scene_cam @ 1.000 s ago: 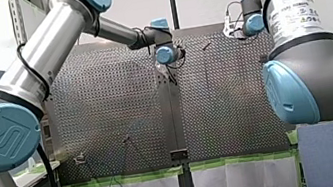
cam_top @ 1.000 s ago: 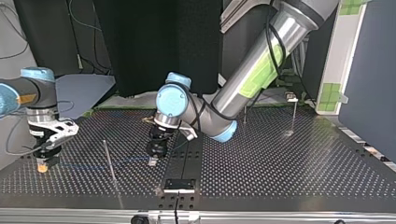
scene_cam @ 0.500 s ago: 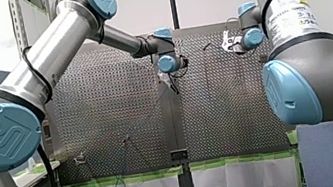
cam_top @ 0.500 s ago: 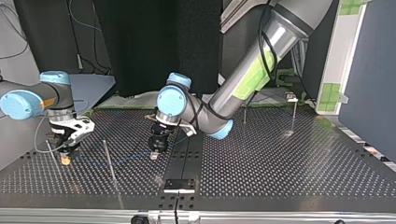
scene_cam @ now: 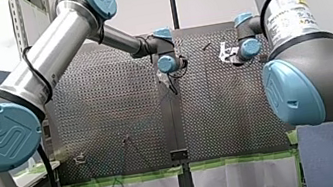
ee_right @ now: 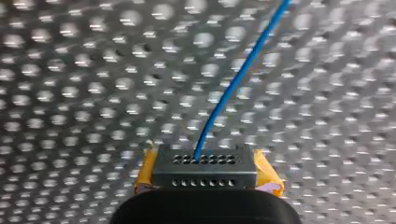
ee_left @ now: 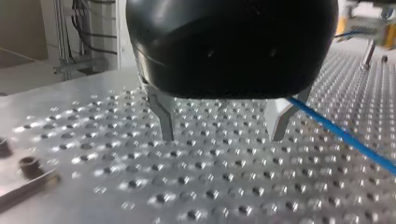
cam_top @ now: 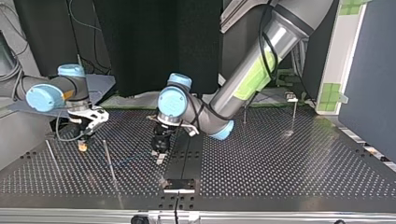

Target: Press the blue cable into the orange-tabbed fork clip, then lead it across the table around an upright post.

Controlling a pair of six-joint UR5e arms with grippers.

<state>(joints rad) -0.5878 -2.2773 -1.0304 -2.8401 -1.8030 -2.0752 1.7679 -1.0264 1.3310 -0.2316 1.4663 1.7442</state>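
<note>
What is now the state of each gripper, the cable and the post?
Left gripper: open, holding nothing.
Right gripper: shut on the cable.
Cable: gripped, leads ahead of the right gripper in a slight curve.
Post: upright.

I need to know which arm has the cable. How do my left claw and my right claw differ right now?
My left claw has bare metal fingers; my right claw has yellow pads. My left claw is open, the blue cable running off beside one finger; my right claw is shut on the blue cable. Both point down, close over the perforated table.
</note>
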